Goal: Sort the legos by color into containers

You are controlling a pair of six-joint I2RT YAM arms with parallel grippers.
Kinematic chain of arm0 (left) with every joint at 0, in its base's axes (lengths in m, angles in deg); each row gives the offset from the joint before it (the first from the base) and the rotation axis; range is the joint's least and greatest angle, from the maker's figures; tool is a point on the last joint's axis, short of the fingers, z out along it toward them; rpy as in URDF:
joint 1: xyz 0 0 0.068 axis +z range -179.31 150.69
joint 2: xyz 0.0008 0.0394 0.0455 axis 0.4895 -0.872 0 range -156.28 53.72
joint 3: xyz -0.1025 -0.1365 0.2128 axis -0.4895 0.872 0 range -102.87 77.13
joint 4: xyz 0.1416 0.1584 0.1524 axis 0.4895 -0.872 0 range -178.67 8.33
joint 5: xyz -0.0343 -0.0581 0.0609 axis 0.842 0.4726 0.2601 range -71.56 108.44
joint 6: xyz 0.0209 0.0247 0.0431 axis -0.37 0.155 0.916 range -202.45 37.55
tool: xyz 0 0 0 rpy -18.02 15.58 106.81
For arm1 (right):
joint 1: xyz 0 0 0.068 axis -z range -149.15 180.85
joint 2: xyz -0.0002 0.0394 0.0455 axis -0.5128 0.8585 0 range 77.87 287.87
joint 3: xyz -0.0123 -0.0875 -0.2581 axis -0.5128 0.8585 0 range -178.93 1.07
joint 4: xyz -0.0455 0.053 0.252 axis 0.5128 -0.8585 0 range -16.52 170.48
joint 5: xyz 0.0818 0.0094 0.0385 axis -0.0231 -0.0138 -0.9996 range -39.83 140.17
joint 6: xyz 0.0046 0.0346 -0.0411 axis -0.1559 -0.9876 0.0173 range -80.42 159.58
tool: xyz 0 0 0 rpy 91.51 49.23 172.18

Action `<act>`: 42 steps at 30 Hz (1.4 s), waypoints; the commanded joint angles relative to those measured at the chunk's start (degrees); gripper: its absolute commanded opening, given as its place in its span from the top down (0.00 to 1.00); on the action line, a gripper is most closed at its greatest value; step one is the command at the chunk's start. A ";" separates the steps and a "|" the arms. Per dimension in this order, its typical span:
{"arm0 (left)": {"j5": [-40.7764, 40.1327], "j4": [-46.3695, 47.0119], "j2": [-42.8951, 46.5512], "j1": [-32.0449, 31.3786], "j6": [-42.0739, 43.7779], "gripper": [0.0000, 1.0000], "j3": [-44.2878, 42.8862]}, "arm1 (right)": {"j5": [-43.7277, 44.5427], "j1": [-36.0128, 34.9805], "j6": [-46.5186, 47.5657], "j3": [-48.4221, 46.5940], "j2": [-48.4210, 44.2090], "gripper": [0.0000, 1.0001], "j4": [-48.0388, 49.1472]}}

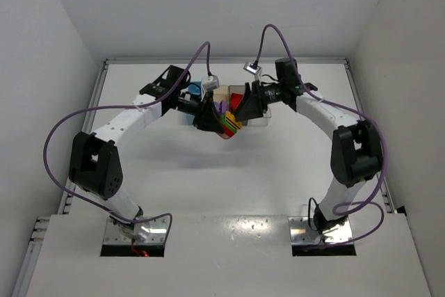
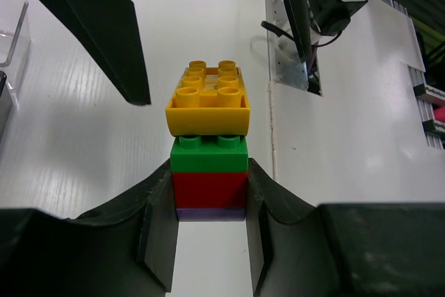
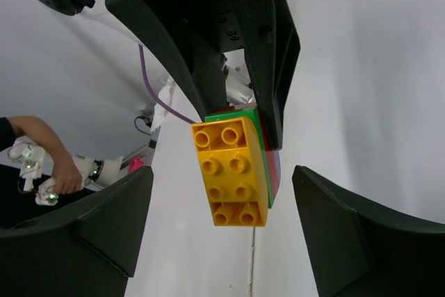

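My two bases sit bolted at the near edge of the table [image 1: 208, 186], and both arms arch inward to meet past its middle. My left gripper [image 2: 210, 186] is clenched on a stack of legos [image 2: 210, 151]. Its fingers [image 2: 158, 234] press the sides of the red brick [image 2: 210, 189], with the purple brick [image 2: 210, 214] just under it at the bottom. Above the red one sits the green brick [image 2: 210, 156]. The yellow brick [image 2: 208, 102] tops the stack, wider than the rest and overhanging them, and clear of my left fingers.

My right gripper [image 3: 222, 193] faces that yellow brick with its jaws spread. One finger [image 3: 104, 220] stands off to each side, with a visible gap between each finger and the brick, so this gripper grasps nothing.

From above, the stack hangs between the two grippers, just in front of the containers. Beyond it stand the blue bin [image 1: 194, 88] and the tan bin [image 1: 222, 94] side by side. The clear bin [image 1: 259, 120] lies under my right wrist. A red piece [image 1: 238, 98] shows beside the tan bin, but I cannot tell which bin it lies in.
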 commanded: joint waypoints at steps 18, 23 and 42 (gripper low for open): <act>2.48 1.26 1.23 0.62 0.60 0.97 -1.56 | 10.76 -2.92 32.10 -7.28 0.79 0.96 -27.73; 2.48 1.26 2.37 0.62 1.12 0.97 1.16 | 10.23 -0.54 32.10 -7.28 -0.44 0.97 -27.72; -26.33 1.26 -3.59 -5.10 -4.06 0.97 12.68 | 12.87 6.05 29.11 -3.06 -6.42 0.98 -25.17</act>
